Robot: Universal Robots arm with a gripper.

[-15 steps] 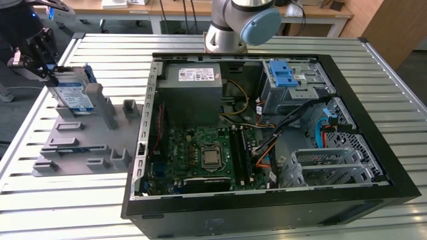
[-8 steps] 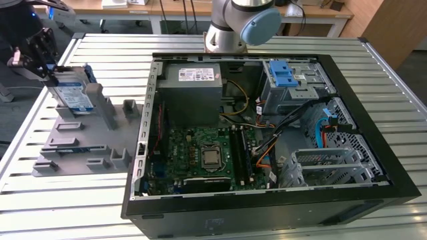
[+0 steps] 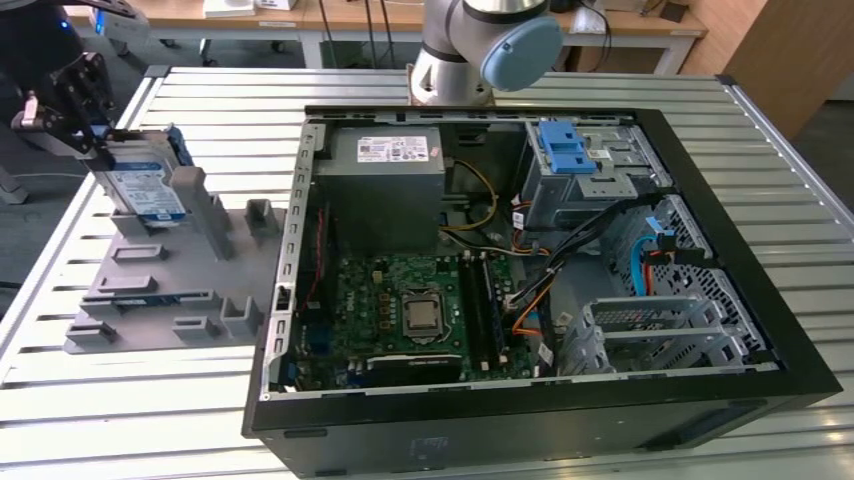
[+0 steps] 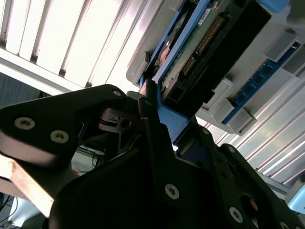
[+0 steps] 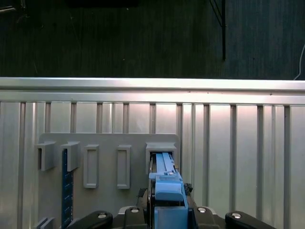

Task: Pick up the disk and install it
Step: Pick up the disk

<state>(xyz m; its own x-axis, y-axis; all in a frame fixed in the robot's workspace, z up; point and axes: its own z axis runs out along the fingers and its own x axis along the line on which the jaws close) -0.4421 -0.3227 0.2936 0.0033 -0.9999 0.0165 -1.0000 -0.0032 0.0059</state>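
Black jaws of the gripper (image 5: pixel 167 215) are clamped on the blue frame of the disk (image 3: pixel 144 190), which stands on edge in a slot of the grey rack (image 3: pixel 174 290) on the tabletop (image 3: pixel 134 420), at the exterior view's left. This looks like the pick-up step, the open computer case (image 3: pixel 534 425) well apart; freeing the disk calls for a straight, untilted pull from its slot.

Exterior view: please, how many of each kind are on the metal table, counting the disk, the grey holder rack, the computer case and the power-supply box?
disk: 1
grey holder rack: 1
open computer case: 1
grey power-supply box: 1
Total: 4
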